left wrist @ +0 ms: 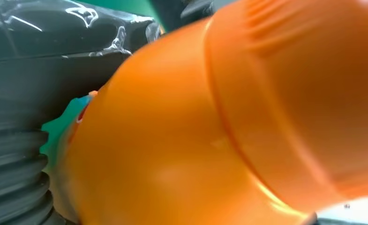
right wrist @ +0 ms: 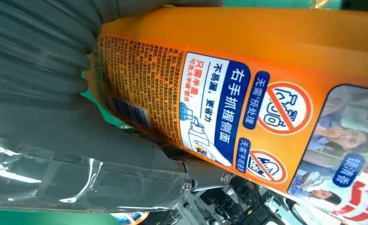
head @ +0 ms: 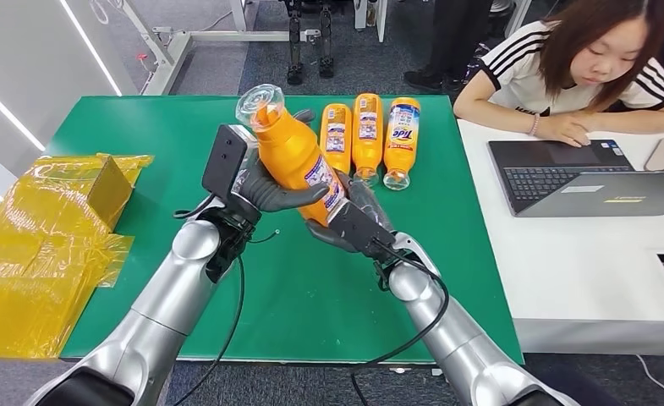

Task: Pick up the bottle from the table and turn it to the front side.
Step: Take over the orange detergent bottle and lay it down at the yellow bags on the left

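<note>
Fingers (head: 290, 196) of my left hand (head: 265, 188) wrap the bottle (head: 294, 152) at mid-body; my right hand (head: 353, 222) grips its base. I see it held tilted above the green counter (head: 142, 127), clear cap up, near three bottles (head: 368, 135) lying flat.

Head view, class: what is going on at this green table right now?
The robot holds an orange bottle above the green table with both hands, tilted, clear cap pointing up and away. The left hand wraps its middle; the right hand grips its lower end. The right wrist view shows the bottle's printed label with small text and a barcode. Three more bottles lie side by side on the table behind. A person sits at a laptop on the white desk alongside.
</note>
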`<state>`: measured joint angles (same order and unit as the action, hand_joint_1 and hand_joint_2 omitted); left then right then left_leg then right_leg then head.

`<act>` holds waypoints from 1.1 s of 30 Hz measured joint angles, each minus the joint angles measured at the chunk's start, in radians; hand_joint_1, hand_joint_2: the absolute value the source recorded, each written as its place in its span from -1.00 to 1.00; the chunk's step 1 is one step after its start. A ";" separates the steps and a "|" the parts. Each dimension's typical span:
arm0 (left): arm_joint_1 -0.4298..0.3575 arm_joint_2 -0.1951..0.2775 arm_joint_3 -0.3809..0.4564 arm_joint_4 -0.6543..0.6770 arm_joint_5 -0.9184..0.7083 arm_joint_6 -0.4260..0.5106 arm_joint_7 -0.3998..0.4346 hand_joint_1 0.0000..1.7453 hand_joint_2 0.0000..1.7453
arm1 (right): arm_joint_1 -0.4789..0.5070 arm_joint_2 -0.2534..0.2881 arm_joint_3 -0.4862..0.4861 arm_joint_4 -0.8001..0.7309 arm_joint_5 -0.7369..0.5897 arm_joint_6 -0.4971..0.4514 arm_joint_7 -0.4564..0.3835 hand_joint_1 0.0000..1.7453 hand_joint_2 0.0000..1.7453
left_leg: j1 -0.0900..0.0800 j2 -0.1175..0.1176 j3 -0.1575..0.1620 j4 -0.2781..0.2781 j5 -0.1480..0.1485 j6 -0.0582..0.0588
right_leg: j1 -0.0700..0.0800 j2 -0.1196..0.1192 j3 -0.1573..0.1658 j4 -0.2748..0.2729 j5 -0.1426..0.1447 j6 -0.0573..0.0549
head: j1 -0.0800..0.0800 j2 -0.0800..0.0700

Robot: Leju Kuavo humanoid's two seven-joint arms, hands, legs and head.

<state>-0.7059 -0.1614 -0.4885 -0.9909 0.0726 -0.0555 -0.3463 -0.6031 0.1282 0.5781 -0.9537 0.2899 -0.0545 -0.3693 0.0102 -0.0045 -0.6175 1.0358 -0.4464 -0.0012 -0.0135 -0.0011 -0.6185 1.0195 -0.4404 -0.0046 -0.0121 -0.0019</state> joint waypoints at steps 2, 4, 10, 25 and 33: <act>0.000 -0.001 0.006 0.016 0.023 -0.027 0.003 1.00 1.00 | 0.000 0.000 0.002 0.000 0.000 -0.003 0.005 1.00 1.00 | 0.000 0.000 0.000 0.000 0.000 0.000 | 0.000 0.000 0.000 0.000 0.000 0.000 | 0.000 0.000; 0.002 -0.005 0.015 0.025 0.056 -0.065 0.012 1.00 1.00 | 0.001 0.000 0.003 0.000 0.000 -0.009 0.010 1.00 1.00 | 0.000 0.000 0.000 0.000 0.000 0.000 | 0.000 0.000 0.000 0.000 0.000 0.000 | 0.000 0.000; 0.028 -0.017 0.038 0.015 0.187 -0.151 0.046 1.00 1.00 | 0.017 0.000 0.003 -0.004 -0.004 -0.027 0.006 1.00 1.00 | 0.000 0.000 0.000 0.000 0.000 0.000 | 0.000 0.000 -0.001 0.000 0.000 0.000 | 0.000 0.000; 0.063 -0.018 0.049 -0.044 0.284 -0.169 0.066 1.00 1.00 | 0.050 -0.004 0.003 -0.036 -0.004 -0.029 -0.002 -1.00 1.00 | 0.000 0.000 0.000 0.000 0.000 0.000 | 0.000 0.000 -0.001 0.000 0.000 0.000 | 0.000 0.000; 0.071 -0.007 0.048 -0.091 0.118 -0.031 -0.016 1.00 1.00 | 0.118 -0.040 0.002 -0.060 -0.017 -0.026 0.004 -1.00 1.00 | 0.000 0.000 0.000 0.000 0.000 0.000 | 0.000 0.000 -0.001 0.000 0.000 0.000 | 0.000 0.000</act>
<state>-0.6348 -0.1688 -0.4402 -1.0823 0.1905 -0.0867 -0.3625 -0.4847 0.0880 0.5797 -1.0135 0.2725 -0.0809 -0.3652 0.0102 -0.0046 -0.6177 1.0358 -0.4469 -0.0014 -0.0134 -0.0009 -0.6191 1.0191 -0.4405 -0.0046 -0.0121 -0.0019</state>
